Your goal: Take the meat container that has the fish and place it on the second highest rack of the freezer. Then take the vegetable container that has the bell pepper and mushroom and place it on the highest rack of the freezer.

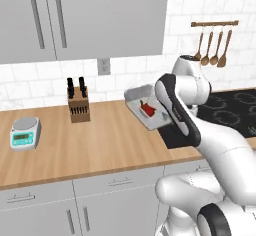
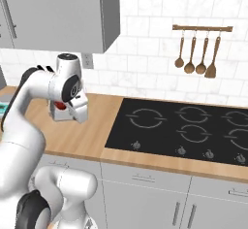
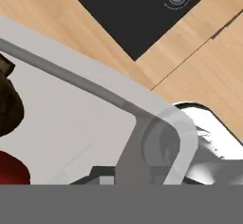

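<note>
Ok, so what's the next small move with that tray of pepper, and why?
Probably level the vegetable container and lift it higher, without opening the grip. It appears held by the hand, tilted just above the counter, with the bell pepper and a dark mushroom loose inside; they could slide.

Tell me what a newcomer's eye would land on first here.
The white arm dominates, tilting a clear tray above the wooden counter; a red bell pepper lies inside it. The black cooktop stands at the right, with wooden utensils hung on the tiled wall above. A knife block and scale sit to the left.
</note>
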Motion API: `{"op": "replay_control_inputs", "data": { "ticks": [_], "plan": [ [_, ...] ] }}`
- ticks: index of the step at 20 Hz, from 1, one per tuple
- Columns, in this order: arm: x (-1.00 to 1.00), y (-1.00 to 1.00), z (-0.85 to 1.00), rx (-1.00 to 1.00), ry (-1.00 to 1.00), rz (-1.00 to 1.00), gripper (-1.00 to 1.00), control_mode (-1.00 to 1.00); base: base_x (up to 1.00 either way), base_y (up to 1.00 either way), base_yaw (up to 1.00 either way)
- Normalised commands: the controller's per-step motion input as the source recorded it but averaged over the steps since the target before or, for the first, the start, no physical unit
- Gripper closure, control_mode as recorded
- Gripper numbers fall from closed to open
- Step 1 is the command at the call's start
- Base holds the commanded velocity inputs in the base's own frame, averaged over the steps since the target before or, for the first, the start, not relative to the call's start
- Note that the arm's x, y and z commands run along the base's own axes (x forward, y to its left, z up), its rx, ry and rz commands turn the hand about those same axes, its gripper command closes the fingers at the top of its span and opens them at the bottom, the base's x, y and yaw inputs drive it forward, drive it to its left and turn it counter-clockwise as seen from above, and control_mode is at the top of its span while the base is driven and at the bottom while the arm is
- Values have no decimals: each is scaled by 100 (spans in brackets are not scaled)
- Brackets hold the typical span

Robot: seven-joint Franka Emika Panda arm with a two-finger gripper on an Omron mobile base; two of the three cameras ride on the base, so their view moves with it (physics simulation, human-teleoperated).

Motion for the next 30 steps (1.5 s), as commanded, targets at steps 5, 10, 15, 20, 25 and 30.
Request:
{"op": "replay_control_inputs", "data": {
  "ticks": [5, 10, 15, 20, 25, 30],
  "plan": [
    [-100, -6, 46, -2, -1, 55, 100, -100, 0, 0, 0],
    [-100, -1, 38, -1, -8, 46, 100, -100, 0, 0, 0],
    [-96, 0, 53, 0, -10, 20, 100, -100, 0, 0, 0],
    [-77, 1, 39, 0, -4, 13, 100, -100, 0, 0, 0],
    [-11, 19, 13, 0, 3, 7, 100, -100, 0, 0, 0],
    [0, 36, 1, -2, 3, 0, 100, -100, 0, 0, 0]
  ]
}}
